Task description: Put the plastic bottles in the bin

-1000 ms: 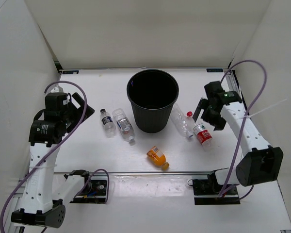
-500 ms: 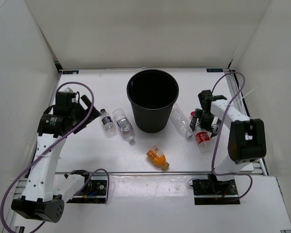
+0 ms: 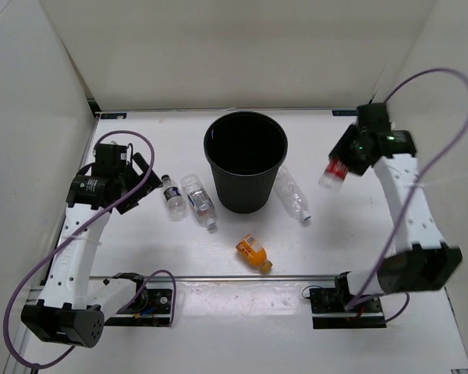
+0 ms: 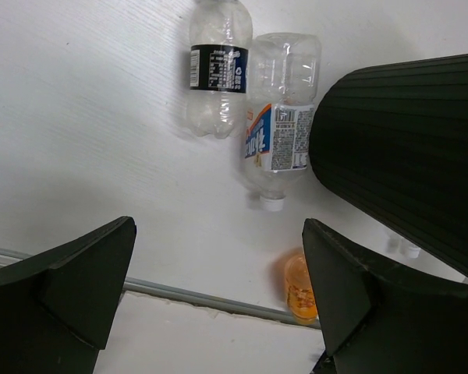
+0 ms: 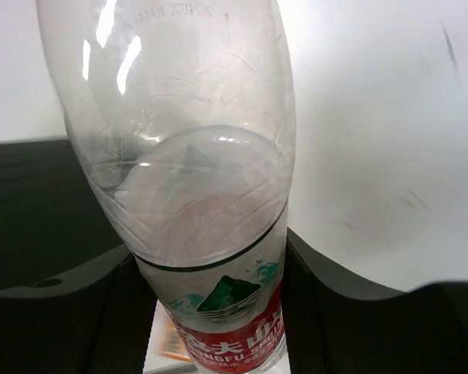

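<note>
The black bin (image 3: 246, 160) stands at the table's centre back. My right gripper (image 3: 343, 161) is shut on the red-labelled plastic bottle (image 3: 331, 178) and holds it off the table, right of the bin. In the right wrist view that bottle (image 5: 203, 195) fills the gap between the fingers (image 5: 351, 312). A dark-labelled bottle (image 3: 171, 196) and a second clear bottle (image 3: 199, 201) lie left of the bin. On its right lies a plain clear bottle (image 3: 293, 195), and in front of it an orange one (image 3: 253, 253). My left gripper (image 3: 140, 175) stands open just left of the dark-labelled bottle (image 4: 218, 66), holding nothing.
White walls close in the table on the left, back and right. A grey rail (image 3: 218, 277) runs along the near edge, just in front of the orange bottle (image 4: 300, 288). The bin's ribbed side (image 4: 405, 148) rises close to the right of the left wrist view.
My right gripper has shut on the red-labelled bottle and lifted it off the table, up and toward the back right. The left arm has shifted slightly toward the bottles, still open.
</note>
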`<state>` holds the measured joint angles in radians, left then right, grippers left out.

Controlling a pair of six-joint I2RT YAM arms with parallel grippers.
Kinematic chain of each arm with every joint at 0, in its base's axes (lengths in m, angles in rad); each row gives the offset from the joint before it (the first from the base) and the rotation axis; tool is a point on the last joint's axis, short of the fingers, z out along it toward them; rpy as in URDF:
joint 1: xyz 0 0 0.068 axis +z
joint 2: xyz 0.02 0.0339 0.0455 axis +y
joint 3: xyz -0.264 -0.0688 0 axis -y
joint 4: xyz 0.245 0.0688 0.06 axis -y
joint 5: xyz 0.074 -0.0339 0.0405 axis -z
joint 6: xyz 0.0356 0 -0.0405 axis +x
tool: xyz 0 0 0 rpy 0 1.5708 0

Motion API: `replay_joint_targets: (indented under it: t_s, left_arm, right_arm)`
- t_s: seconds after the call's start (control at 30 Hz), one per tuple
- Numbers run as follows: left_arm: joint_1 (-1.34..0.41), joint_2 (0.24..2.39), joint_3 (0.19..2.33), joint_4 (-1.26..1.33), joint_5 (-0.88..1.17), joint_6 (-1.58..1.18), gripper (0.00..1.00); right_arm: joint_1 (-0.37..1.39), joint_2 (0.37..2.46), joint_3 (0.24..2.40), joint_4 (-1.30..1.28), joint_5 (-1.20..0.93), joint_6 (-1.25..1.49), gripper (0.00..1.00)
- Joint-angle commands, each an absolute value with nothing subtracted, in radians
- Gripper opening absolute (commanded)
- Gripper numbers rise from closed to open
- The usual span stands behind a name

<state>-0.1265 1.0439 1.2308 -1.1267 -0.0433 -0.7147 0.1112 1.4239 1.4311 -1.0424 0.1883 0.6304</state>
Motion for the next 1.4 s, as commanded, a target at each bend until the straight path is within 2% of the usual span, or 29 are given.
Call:
replay_joint_targets:
  t_s: [0.0, 0.03, 0.1, 0.17, 0.33, 0.5, 0.53, 0.57, 0.6, 0.7, 0.8, 0.9, 0.93, 1.03, 1.13, 1.23, 1.33, 1.37]
  left_arm:
    - [-0.13, 1.043, 1.215, -1.14, -0.045, -0.709, 0.99]
    - [-0.13, 1.043, 1.215, -1.14, -0.044, -0.689, 0.95]
    - [-0.13, 1.043, 1.189, -1.14, -0.044, -0.689, 0.95]
    - [-0.13, 1.043, 1.18, -1.121, -0.044, -0.68, 0.95]
    - [-0.13, 1.065, 1.169, -1.111, -0.044, -0.643, 0.92]
    - [-0.13, 1.062, 1.178, -1.123, -0.083, -0.643, 0.92]
    - [-0.13, 1.062, 1.178, -1.123, -0.083, -0.634, 0.92]
    - [-0.13, 1.051, 1.178, -1.132, -0.095, -0.634, 0.93]
    - [-0.13, 1.04, 1.178, -1.132, -0.115, -0.634, 0.93]
    - [-0.13, 1.028, 1.151, -1.141, -0.138, -0.621, 0.93]
    - [-0.13, 1.005, 1.135, -1.15, -0.149, -0.621, 0.94]
    - [-0.13, 0.991, 1.098, -1.15, -0.158, -0.621, 0.94]
    - [-0.13, 0.982, 1.088, -1.15, -0.167, -0.621, 0.94]
    - [-0.13, 0.992, 1.088, -1.15, -0.167, -0.621, 0.95]
    - [-0.13, 1.015, 1.088, -1.15, -0.167, -0.621, 0.95]
    - [-0.13, 1.043, 1.111, -1.15, -0.167, -0.621, 0.96]
    - [-0.13, 1.066, 1.111, -1.141, -0.158, -0.621, 0.96]
    - [-0.13, 1.077, 1.111, -1.141, -0.147, -0.621, 0.96]
  right_arm:
    - [0.123, 1.283, 1.653, -1.056, 0.06, 0.683, 0.48]
    - [0.133, 1.261, 1.679, -1.014, 0.02, 0.683, 0.54]
    - [0.185, 1.261, 1.73, -0.872, -0.05, 0.683, 0.59]
    - [0.275, 1.304, 1.785, -0.818, -0.031, 0.646, 0.63]
    - [0.475, 1.56, 2.056, -0.847, 0.021, 0.588, 0.63]
    - [0.59, 1.735, 2.216, -0.86, 0.023, 0.537, 0.66]
    - [0.591, 1.749, 2.238, -0.873, 0.023, 0.526, 0.91]
    - [0.603, 1.749, 2.253, -0.888, 0.023, 0.526, 1.0]
    - [0.603, 1.749, 2.253, -0.916, 0.073, 0.55, 1.0]
    - [0.559, 1.631, 2.148, -0.89, 0.13, 0.629, 1.0]
    - [0.481, 1.468, 2.008, -0.803, 0.277, 0.658, 1.0]
    - [0.385, 1.338, 1.728, -0.712, 0.371, 0.641, 1.0]
    - [0.359, 1.309, 1.581, -0.653, 0.353, 0.571, 1.0]
    - [0.289, 1.318, 1.351, -0.624, 0.292, 0.477, 1.0]
    - [0.278, 1.342, 1.231, -0.601, 0.302, 0.492, 1.0]
    - [0.259, 1.373, 1.114, -0.516, 0.095, 0.434, 0.97]
    - [0.247, 1.451, 1.095, -0.44, -0.004, 0.381, 0.94]
    - [0.232, 1.474, 1.095, -0.417, -0.099, 0.368, 0.92]
